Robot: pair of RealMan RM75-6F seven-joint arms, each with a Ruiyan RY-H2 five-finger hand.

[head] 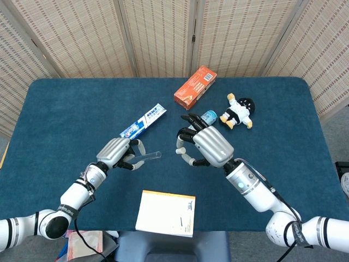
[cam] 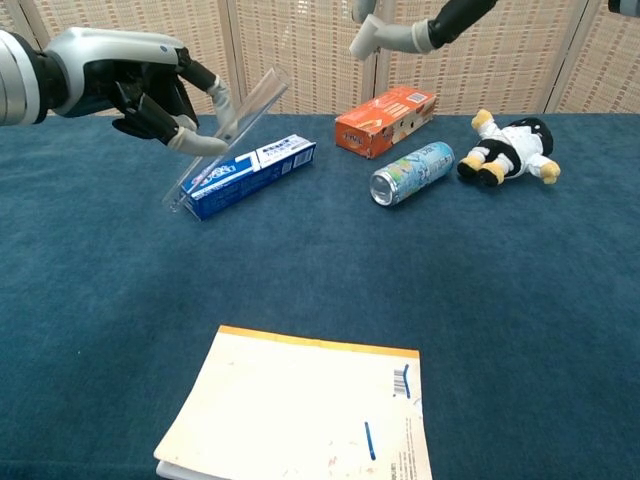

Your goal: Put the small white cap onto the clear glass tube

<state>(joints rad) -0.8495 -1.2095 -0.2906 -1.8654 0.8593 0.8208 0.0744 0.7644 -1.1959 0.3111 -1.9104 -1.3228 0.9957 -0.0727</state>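
My left hand (head: 117,153) grips the clear glass tube (head: 148,156) near its closed end; the open end points right toward my right hand. In the chest view the tube (cam: 232,132) slants up to the right from the left hand (cam: 150,88), above the table. My right hand (head: 209,145) is raised over the table's middle and pinches the small white cap (head: 179,149) at its fingertips. A short gap separates the cap from the tube's mouth. The chest view shows only the right hand's fingers (cam: 432,22) at the top edge, with the cap (cam: 363,44) at their tip.
On the blue table (head: 65,109) lie a toothpaste box (head: 143,123), an orange box (head: 195,87), a can (cam: 412,172) partly hidden behind my right hand in the head view, and a plush toy (head: 238,112). A yellow-edged notepad (head: 166,213) sits at the front edge.
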